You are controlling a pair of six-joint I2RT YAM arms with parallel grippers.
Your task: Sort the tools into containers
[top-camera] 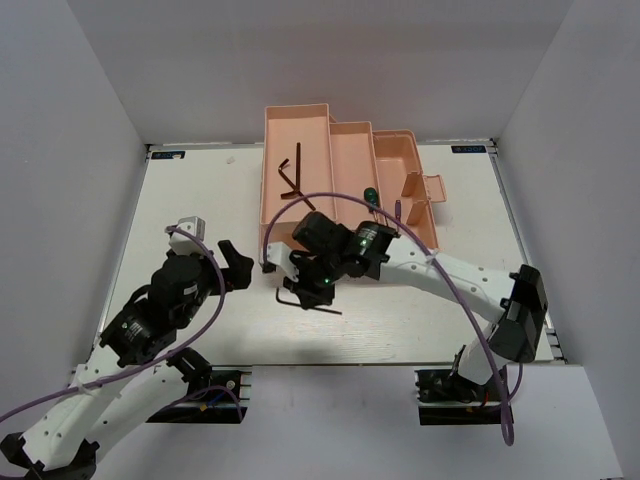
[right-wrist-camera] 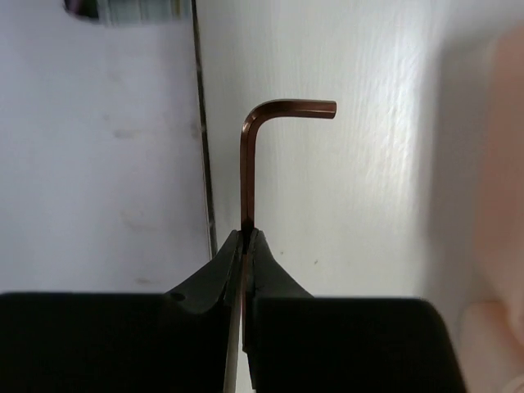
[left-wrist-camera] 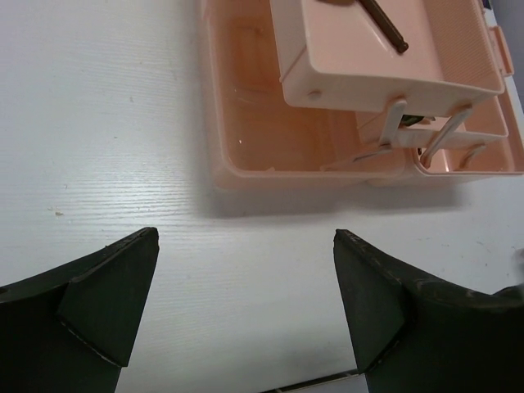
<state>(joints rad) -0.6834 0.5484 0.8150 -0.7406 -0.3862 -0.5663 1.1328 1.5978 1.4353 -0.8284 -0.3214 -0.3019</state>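
Right fingers (right-wrist-camera: 274, 274) pinch tight on the long leg of a dark hex key (right-wrist-camera: 246, 164) over the bench (top-camera: 400, 325), just before the pink toolbox (top-camera: 350, 150), while left fingers (left-wrist-camera: 106, 295) hang spread wide.

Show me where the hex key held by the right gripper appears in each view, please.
Top external: the hex key is just below centre, in the right gripper, near the toolbox.
Left wrist: not in it; the key in the tray is another one.
Right wrist: centre, rising from the shut gripper, short end bent right.
Shared landmark: the pink toolbox, upper centre, top, and right edge.
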